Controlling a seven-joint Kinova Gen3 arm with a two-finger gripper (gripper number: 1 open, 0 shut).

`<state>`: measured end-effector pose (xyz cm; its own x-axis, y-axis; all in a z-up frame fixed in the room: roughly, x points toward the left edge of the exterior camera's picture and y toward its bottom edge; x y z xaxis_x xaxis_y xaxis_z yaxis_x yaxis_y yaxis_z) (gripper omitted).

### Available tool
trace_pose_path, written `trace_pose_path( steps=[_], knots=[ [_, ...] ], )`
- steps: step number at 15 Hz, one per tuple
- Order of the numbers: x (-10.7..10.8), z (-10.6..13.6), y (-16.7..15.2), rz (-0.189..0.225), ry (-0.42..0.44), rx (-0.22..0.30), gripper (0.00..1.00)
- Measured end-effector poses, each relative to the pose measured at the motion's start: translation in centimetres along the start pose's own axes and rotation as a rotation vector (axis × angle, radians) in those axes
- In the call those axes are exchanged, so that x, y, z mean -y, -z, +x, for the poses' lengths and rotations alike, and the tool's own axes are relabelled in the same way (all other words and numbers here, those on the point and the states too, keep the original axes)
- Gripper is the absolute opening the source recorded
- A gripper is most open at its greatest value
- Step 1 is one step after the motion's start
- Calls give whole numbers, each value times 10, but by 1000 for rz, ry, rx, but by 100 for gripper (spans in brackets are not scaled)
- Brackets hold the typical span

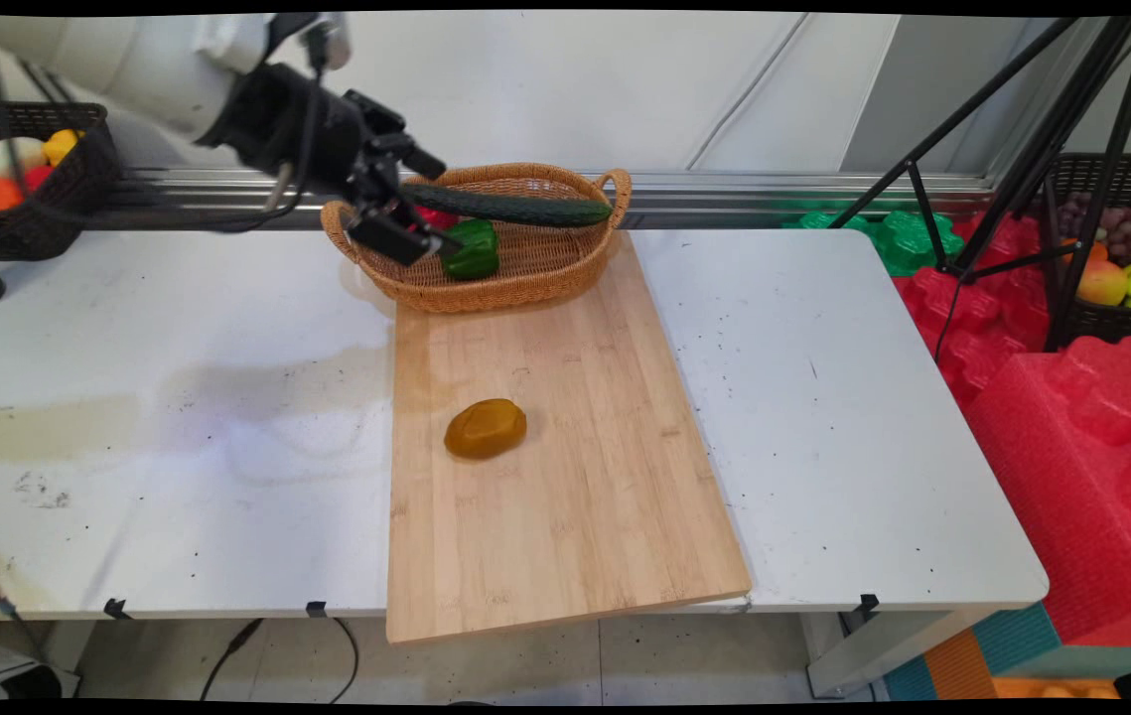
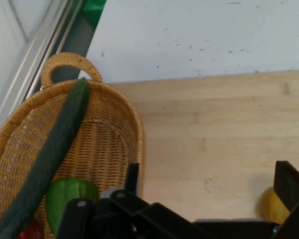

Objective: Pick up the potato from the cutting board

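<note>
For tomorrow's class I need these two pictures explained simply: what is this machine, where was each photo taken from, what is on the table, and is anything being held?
The machine is a white robot arm ending in a black two-fingered pincer. The wide picture comes from a fixed camera above the white table; the close one comes from a camera on the arm's hand. On the table lies a pale wooden cutting board carrying a brownish-yellow rounded lump. At its far end stands an oval woven wicker basket holding a long dark green cucumber, a green bell pepper and something red. The pincer hangs open over the basket's left end, holding nothing.
</note>
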<state>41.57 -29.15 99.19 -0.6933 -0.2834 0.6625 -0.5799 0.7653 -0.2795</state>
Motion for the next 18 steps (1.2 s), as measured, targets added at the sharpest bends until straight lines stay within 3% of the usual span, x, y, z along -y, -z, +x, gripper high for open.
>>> trace_pose_path(
  steps=[7,12,18],
  knots=[
    [-35,-25,35,-32,-4,-24,100],
    [-49,-38,47,-47,6,-16,100],
    [-67,-36,37,-70,41,50,100]
  ],
)
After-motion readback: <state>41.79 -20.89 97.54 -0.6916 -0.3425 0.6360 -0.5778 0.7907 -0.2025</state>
